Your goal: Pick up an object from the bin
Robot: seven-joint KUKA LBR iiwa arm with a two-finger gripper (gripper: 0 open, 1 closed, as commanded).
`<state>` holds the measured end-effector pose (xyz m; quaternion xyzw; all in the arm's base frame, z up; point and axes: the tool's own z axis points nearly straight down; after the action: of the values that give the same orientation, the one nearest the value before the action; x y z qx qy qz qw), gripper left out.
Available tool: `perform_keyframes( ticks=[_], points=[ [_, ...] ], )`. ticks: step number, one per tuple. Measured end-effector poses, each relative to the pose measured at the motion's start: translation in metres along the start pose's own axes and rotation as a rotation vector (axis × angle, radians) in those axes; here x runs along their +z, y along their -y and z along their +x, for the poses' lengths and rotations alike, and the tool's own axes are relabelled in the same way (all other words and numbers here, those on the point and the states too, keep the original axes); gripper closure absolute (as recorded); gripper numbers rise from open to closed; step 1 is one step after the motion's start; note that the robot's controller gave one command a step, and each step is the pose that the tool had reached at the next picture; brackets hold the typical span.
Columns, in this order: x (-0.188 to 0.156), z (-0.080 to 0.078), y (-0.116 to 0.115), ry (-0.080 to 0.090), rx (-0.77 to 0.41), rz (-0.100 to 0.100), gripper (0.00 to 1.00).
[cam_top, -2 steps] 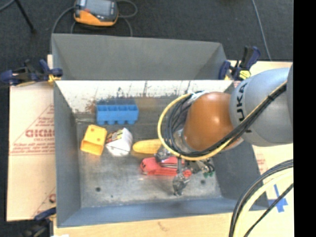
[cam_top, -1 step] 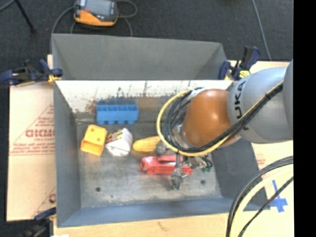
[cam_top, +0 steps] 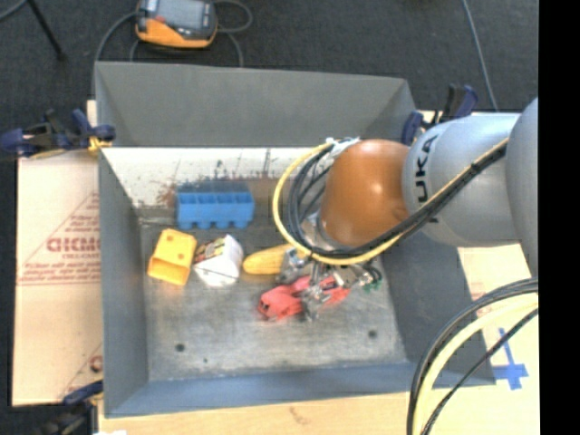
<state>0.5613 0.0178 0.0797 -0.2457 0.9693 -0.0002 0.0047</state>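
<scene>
Gripper (cam_top: 313, 288) low, touching red toy (cam_top: 277, 304); opening cannot be told. Yellow banana-shaped piece (cam_top: 262, 262) just beside, blue tray (cam_top: 215, 208) well apart.

The gripper (cam_top: 313, 288) hides the right ends of the red toy (cam_top: 275, 305) and the yellow curved thing (cam_top: 261, 261).

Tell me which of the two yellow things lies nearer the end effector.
The elongated yellow piece mid-bin, right beside the end effector; the yellow block lies farther left, past the white thing.
</scene>
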Motion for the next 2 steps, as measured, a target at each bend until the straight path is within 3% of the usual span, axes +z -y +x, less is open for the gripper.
perform_keyframes(
  ticks=[2],
  points=[
    [-0.0035, 0.0058, -0.0011, -0.002, 0.006, -0.003, 1.00]
  ],
)
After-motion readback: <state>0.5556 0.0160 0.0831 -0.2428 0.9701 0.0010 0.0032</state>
